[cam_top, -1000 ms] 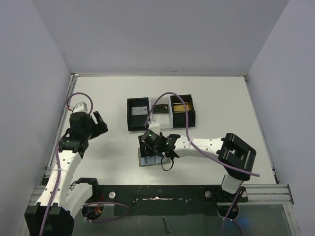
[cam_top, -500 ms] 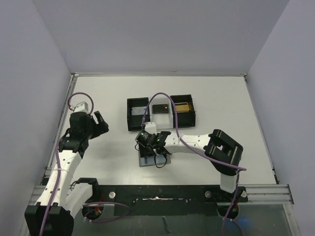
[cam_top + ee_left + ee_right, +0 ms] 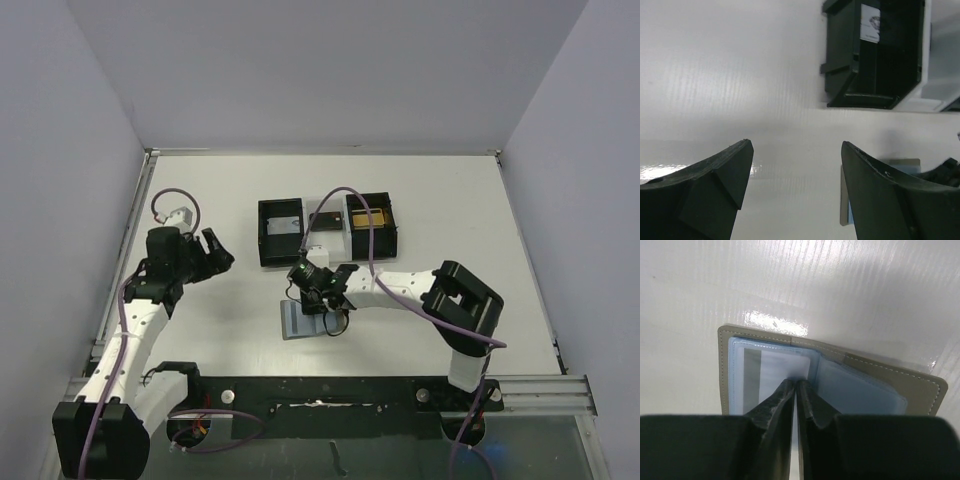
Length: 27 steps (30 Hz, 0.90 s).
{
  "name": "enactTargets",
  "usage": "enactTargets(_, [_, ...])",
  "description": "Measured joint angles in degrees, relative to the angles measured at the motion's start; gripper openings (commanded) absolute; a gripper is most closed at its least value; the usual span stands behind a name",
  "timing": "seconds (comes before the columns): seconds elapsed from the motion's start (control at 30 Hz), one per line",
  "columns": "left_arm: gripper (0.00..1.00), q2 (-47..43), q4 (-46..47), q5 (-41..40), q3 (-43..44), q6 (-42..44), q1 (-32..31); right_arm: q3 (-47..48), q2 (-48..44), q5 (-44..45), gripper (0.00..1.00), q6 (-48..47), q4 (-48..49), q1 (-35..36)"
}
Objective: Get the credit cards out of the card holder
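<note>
The card holder (image 3: pixel 880 377) lies open on the table, grey outside with two blue-grey pocket panels. A pale credit card (image 3: pixel 772 370) with a grey stripe sits in its left panel. My right gripper (image 3: pixel 796 382) is down on the holder's middle fold, shut on the inner edge of that card, and a thin pale sliver shows between the fingers. From above, the right gripper (image 3: pixel 326 298) covers the top of the holder (image 3: pixel 297 322). My left gripper (image 3: pixel 216 252) hangs open over bare table to the left; in its own view the left gripper (image 3: pixel 796 144) holds nothing, and the holder's edge (image 3: pixel 843 200) peeks past its right finger.
A black three-compartment tray (image 3: pixel 268 245) stands just behind the holder, with a white card in its left bin and a yellow item (image 3: pixel 367 218) in its right bin. The tray (image 3: pixel 840 75) also shows in the left wrist view. Walls enclose the table on three sides.
My right gripper has closed from wide open down onto the card's edge at the holder's fold. The left gripper has drifted slightly right, still open.
</note>
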Motion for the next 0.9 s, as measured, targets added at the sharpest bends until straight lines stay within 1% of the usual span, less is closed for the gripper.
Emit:
enactTargets(0.13, [0.61, 1.6, 3.3, 9.1, -2.3, -2.1, -0.8, -2.4, -1.2, -2.5, 0.0, 0.7, 3.0, -1.6])
enactTargets(0.2, [0.6, 2.4, 4.8, 13.2, -3.7, -4.0, -2.3, -4.5, -2.2, -4.1, 0.0, 1.2, 5.5, -2.5])
enactTargets(0.3, [0.6, 3.2, 7.8, 16.9, -5.9, -7.7, -8.7, -8.2, -3.9, -7.3, 0.0, 2.3, 10.0, -4.2])
enactTargets(0.4, [0.58, 3.6, 12.0, 18.4, -8.0, -11.9, -16.9, -11.9, -5.3, -11.4, 0.0, 3.5, 14.9, -6.2])
enactTargets(0.53, [0.54, 4.4, 19.7, 18.6, -12.5, -18.7, -22.9, -14.8, -6.0, -15.8, 0.0, 4.8, 19.2, -7.9])
enactTargets(0.63, [0.51, 6.6, 23.4, 18.0, -15.0, -22.6, -25.5, -15.9, -6.1, -17.4, 0.0, 5.6, 21.0, -8.7])
enactTargets(0.7, [0.47, 9.0, 25.0, 17.5, -15.6, -24.8, -27.1, -16.3, -6.1, -18.0, 0.0, 5.9, 21.7, -9.0])
enactTargets(0.9, [0.41, 13.1, 30.2, 16.1, -16.6, -29.0, -29.5, -17.0, -6.2, -18.8, 0.0, 6.7, 22.9, -9.4])
